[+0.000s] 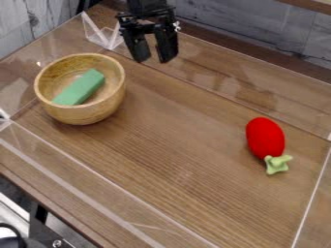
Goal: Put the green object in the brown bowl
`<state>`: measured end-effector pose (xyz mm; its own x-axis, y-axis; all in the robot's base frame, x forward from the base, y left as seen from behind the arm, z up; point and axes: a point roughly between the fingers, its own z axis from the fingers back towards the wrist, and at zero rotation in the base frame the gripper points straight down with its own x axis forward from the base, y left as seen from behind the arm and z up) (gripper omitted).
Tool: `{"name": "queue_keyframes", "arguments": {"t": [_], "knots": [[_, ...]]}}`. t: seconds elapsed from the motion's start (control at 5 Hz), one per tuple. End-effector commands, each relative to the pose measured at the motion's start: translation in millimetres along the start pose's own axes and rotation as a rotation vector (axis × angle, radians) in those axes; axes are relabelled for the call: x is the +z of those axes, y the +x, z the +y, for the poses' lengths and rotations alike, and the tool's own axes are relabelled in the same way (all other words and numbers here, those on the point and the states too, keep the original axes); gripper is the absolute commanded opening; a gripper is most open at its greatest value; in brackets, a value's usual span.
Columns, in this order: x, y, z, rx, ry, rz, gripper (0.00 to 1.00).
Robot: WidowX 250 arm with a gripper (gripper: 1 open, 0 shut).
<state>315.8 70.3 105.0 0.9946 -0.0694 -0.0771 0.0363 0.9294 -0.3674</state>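
Observation:
The green object (79, 88), a flat light-green block, lies tilted inside the brown bowl (110, 102), a round wooden bowl at the left of the table. My gripper (150, 46) hangs above the table's far edge, up and to the right of the bowl and apart from it. Its two dark fingers (135, 45) point down and stand open with nothing between them.
A red strawberry-like toy (265, 139) with a small green stem lies at the right. Clear plastic walls (26, 68) ring the wooden table. A clear plastic bracket sits at the far edge beside the gripper.

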Motion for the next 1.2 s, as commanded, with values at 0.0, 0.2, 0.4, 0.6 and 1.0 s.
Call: {"name": "queue_keyframes", "arguments": {"t": [0.0, 0.2, 0.4, 0.6, 1.0], "knots": [[15.4, -4.5, -14.4, -0.013, 0.044, -0.067, 1.0], [25.1, -3.7, -20.3, 0.006, 0.067, -0.081, 1.0], [33.0, -2.2, -22.3, 0.02, 0.084, -0.084, 0.0], [15.6, -5.3, -25.9, 0.003, 0.092, -0.065, 1.0], [-2.3, -12.1, -51.5, -0.002, 0.124, -0.08, 1.0]]}}
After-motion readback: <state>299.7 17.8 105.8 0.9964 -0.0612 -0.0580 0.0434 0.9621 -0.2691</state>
